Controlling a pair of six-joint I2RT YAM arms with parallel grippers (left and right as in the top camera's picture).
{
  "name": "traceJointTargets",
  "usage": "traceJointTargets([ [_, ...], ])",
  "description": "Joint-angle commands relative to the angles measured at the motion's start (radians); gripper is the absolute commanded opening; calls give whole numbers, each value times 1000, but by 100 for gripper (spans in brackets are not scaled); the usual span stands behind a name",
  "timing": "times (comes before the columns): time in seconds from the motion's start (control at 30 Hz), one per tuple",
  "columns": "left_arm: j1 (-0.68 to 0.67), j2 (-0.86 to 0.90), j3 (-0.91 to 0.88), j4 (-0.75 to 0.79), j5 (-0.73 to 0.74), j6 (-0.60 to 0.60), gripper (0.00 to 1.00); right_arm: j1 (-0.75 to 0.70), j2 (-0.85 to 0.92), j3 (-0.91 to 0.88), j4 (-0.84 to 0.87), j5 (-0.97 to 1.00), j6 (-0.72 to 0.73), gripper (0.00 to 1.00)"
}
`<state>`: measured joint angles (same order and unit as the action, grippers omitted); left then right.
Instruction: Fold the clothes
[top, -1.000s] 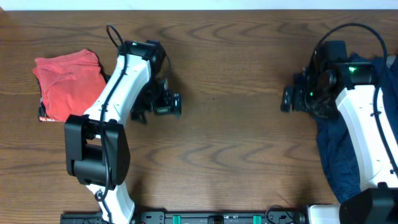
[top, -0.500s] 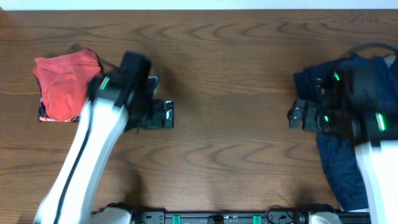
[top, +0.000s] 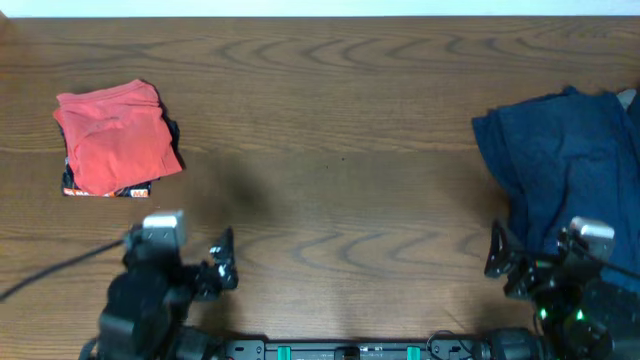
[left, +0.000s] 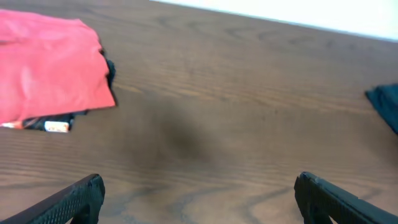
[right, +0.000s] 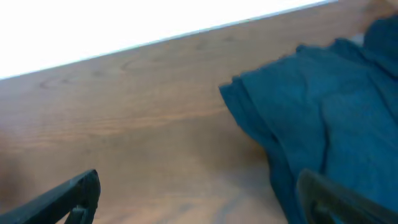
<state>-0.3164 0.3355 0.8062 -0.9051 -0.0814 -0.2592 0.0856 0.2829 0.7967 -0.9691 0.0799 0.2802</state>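
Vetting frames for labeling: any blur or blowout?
Overhead: sharp, even light, faint shadow on the table. Left wrist: soft, red garment edges smeared. Right wrist: blurriest, top background blown white, blue garment lacks detail.

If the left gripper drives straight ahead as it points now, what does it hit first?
Likely nothing but bare table: the left gripper is open, and the red clothes lie off to its left. Depth unclear.

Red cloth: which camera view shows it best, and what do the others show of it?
Overhead: the whole red cloth shows, folded, with all its edges in frame. The left wrist view cuts it off at the frame's left edge. The right wrist view does not show it at all.
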Motion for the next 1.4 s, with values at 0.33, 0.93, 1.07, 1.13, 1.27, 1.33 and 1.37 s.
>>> traceJointTargets([
  [0.33, -4, -76, -2, -89, -28, -8, 98, 7, -28, -10, -213, 25, 19, 99],
  [0.93, -4, -76, -2, -93, -28, -8, 98, 6, -52, -29, -166, -17, 13, 99],
  [1.07, -4, -76, -2, -93, -28, -8, 98, 6, -116, -94, -10, -64, -132, 99],
  [1.13, -4, -76, -2, -93, -28, -8, 98, 6, -171, -154, 82, -90, -193, 99],
  [1.27, -4, -76, -2, -93, -28, -8, 98, 5, -278, -290, 241, -95, -204, 99],
  [1.33, -4, -76, -2, -93, -28, -8, 98, 0, -272, -345, 333, -101, -204, 99],
  [1.37, -4, -76, -2, -93, -28, -8, 98, -3, -273, -377, 392, -108, -205, 99],
])
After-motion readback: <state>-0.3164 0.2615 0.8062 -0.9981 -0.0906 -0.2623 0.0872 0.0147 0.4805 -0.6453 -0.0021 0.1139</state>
